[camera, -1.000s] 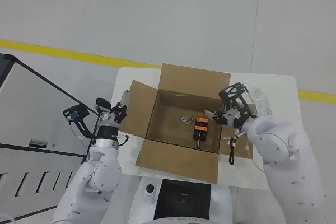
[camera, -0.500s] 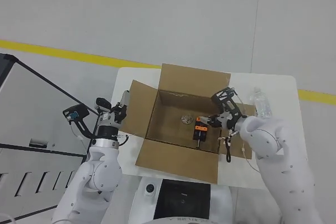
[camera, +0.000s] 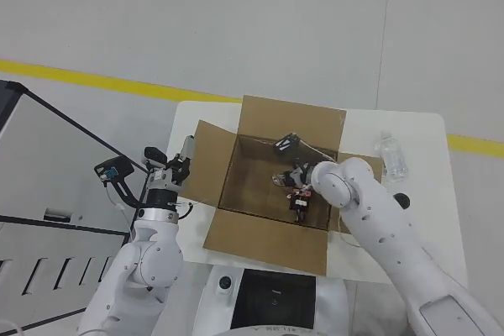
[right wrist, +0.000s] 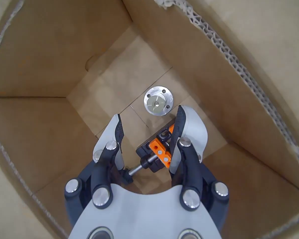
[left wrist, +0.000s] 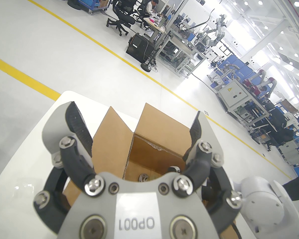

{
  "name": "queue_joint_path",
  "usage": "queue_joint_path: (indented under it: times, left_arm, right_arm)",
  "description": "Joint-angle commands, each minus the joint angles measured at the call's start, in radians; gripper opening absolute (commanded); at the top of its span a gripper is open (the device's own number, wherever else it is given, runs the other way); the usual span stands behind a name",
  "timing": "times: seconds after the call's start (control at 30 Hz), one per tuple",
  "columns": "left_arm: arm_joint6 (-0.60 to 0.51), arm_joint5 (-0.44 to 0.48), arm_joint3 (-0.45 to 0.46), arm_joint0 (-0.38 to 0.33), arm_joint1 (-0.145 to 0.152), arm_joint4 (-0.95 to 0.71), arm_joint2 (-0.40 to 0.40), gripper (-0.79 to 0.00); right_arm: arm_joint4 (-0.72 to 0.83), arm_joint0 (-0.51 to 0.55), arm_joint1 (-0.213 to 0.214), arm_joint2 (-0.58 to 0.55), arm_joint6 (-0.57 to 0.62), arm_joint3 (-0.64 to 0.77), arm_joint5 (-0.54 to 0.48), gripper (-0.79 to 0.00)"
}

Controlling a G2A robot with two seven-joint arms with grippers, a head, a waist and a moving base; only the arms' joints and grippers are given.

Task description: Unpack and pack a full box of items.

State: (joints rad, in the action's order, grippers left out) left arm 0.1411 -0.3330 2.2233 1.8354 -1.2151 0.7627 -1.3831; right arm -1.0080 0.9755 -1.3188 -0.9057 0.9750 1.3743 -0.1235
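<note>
An open cardboard box (camera: 269, 239) stands mid-table. On its floor lie an orange-and-black clamp (right wrist: 157, 150) and a round metal disc (right wrist: 158, 103). My right gripper (right wrist: 149, 123) hangs open inside the box, just above the clamp, one finger on each side and touching nothing. In the top view the right gripper (camera: 292, 179) is deep in the box and the arm hides much of the clamp (camera: 301, 196). My left gripper (left wrist: 134, 118) stands open and holds nothing, outside the box's left flap (left wrist: 109, 135); in the top view the left gripper (camera: 185, 155) sits at the table's left edge.
A clear plastic bottle (camera: 392, 155) lies on the table right of the box, with a small dark object (camera: 401, 200) nearer the front. The box walls (right wrist: 39, 50) stand well clear around the right gripper. The white table (camera: 349, 260) ends just past the bottle.
My right arm has swung from the box's right edge leftward and down into the box, over the clamp. The left arm has kept still.
</note>
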Motion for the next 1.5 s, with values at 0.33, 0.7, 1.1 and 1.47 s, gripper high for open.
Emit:
queue_joint_path:
  times: [0.33, 0.7, 1.1, 1.47]
  left_arm:
    - [0.000, 0.000, 0.000, 0.000, 0.000, 0.000, 0.000, 0.000]
    - [0.000, 0.000, 0.000, 0.000, 0.000, 0.000, 0.000, 0.000]
    - [0.000, 0.000, 0.000, 0.000, 0.000, 0.000, 0.000, 0.000]
    - [0.000, 0.000, 0.000, 0.000, 0.000, 0.000, 0.000, 0.000]
  right_arm:
    - [0.100, -0.186, -0.091, 0.162, -0.018, -0.292, 0.033, -0.413]
    - [0.057, -0.242, -0.139, 0.237, -0.047, -0.430, 0.091, -0.483]
    - [0.050, -0.252, -0.155, 0.232, -0.065, -0.452, 0.077, -0.785]
    - [0.011, -0.188, -0.119, 0.160, -0.051, -0.276, 0.040, -0.785]
